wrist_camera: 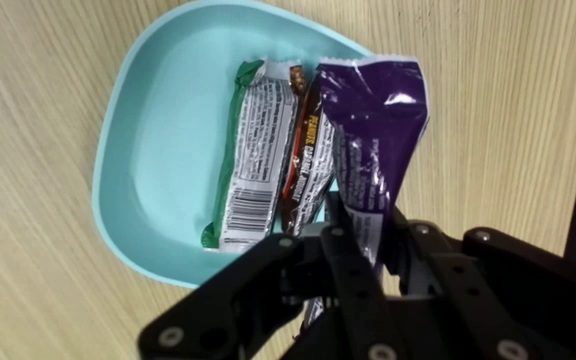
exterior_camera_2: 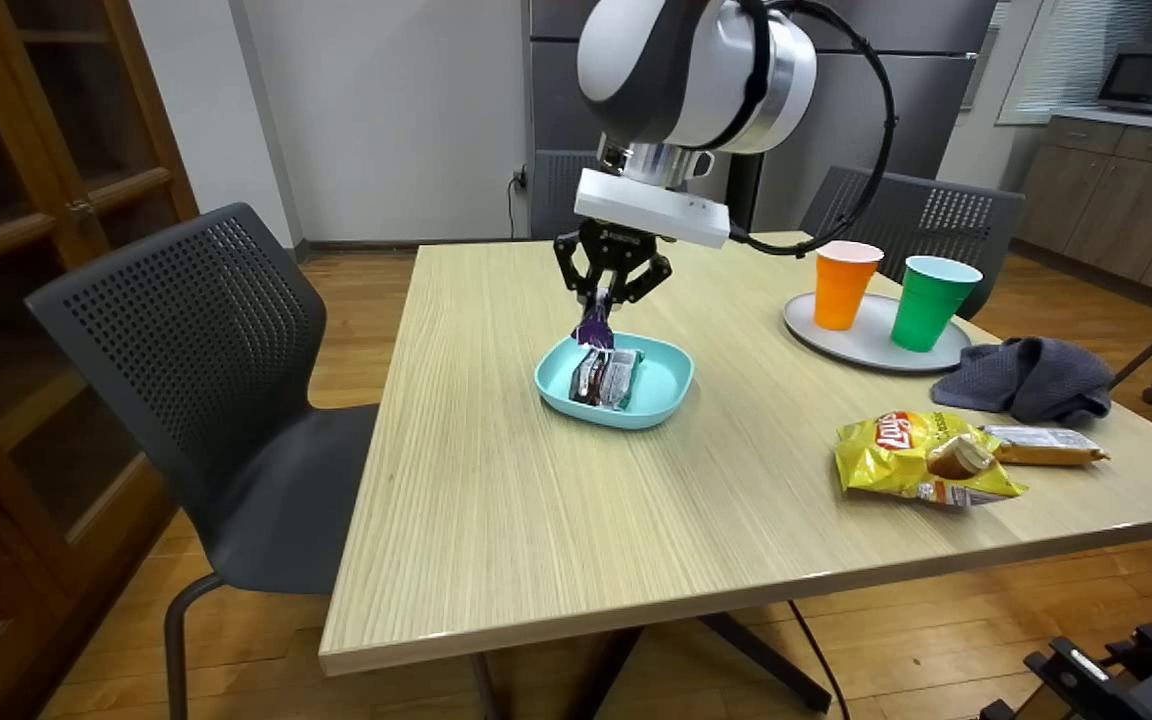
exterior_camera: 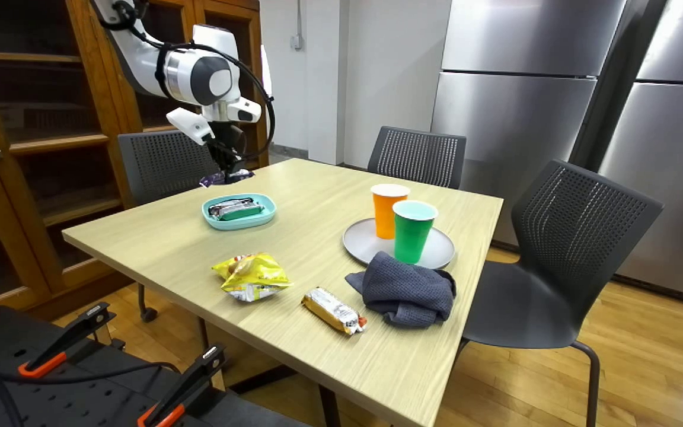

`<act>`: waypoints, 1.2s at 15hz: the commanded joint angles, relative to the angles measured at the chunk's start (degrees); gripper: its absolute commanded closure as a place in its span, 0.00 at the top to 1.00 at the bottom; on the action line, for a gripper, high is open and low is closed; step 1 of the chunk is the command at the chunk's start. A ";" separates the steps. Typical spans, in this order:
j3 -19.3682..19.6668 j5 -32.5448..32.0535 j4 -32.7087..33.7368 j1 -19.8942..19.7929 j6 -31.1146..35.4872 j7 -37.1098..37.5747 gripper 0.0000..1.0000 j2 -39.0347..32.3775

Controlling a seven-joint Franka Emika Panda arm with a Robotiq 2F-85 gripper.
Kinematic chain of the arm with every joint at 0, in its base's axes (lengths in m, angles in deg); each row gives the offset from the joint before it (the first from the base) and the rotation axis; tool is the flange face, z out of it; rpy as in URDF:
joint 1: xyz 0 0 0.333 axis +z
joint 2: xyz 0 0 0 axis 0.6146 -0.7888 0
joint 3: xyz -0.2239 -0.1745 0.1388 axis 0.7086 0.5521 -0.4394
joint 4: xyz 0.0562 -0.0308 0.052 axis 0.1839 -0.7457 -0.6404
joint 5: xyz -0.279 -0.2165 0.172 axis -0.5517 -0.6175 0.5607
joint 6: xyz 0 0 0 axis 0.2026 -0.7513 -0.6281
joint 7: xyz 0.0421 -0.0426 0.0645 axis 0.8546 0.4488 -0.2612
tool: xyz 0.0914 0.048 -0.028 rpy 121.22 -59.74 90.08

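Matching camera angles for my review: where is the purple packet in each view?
In an exterior view: purple packet, left of centre, in the jaws.
In an exterior view: purple packet, near centre.
In the wrist view: purple packet, right of centre.
Shared landmark: turquoise tray, in all three.

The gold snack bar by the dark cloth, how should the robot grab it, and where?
Probably by the middle of the gold snack bar, from straight above, jaws across its narrow width, because it lies flat, long and slim. The jaws hold the purple bar, so release that first.
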 commanded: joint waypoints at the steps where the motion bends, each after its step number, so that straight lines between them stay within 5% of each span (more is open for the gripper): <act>1: 4.38 1.02 0.34 3.36 2.20 10.26 0.04 -0.92; 6: 10.10 -0.48 0.25 7.97 4.38 24.01 0.04 -4.05; 13: 10.83 -1.07 0.13 8.69 3.84 30.25 0.04 -5.66; 14: 10.93 -1.31 0.11 8.78 3.65 30.59 0.43 -5.62; 18: 11.11 -1.84 -0.53 8.86 4.11 31.60 0.65 -4.80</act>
